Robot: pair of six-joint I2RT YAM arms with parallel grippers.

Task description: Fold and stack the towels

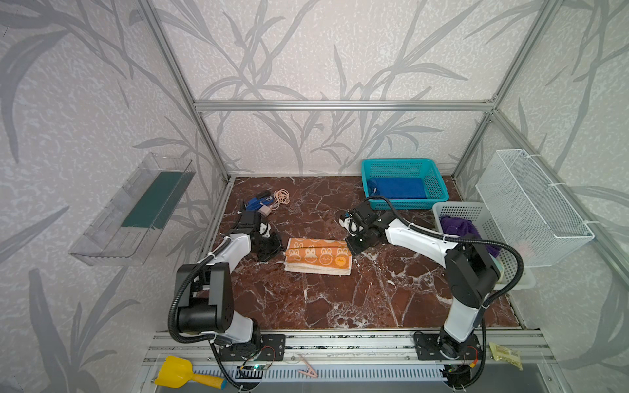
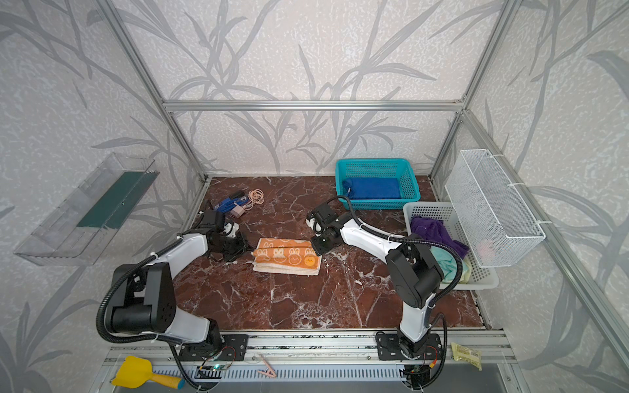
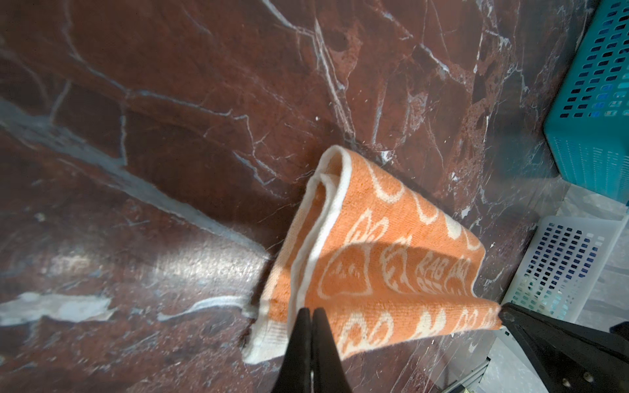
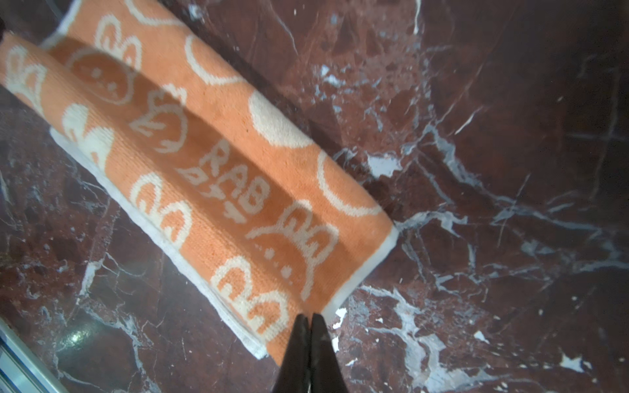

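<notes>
Both top views: orange rabbit towel (image 1: pixel 318 260) is folded into a long strip mid-worktop (image 1: pixel 340 299), slightly left of centre. Left gripper (image 1: pixel 281 251) is at its left end and right gripper (image 1: pixel 352 247) at its right end, with a raised ridge of cloth running between them. Blue towel (image 1: pixel 396 188) lies flat in the teal basket (image 1: pixel 405 204) at the back-right corner. Purple towel (image 1: pixel 456 226) is bunched in the white basket (image 1: pixel 459 209) along the right edge. Yellow-teal towel (image 2: pixel 446 263) is in the same basket, nearer the front.

Left wrist: left gripper (image 3: pixel 311 323) has its jaws together, pinched on the towel's (image 3: pixel 391 258) white-bordered end. The cloth is taut across to the right gripper's black finger (image 3: pixel 531 326).

Right wrist: right gripper (image 4: pixel 309 326) has its jaws together, nipping the towel's (image 4: pixel 238 163) end corner. "RAB" lettering is readable.
</notes>
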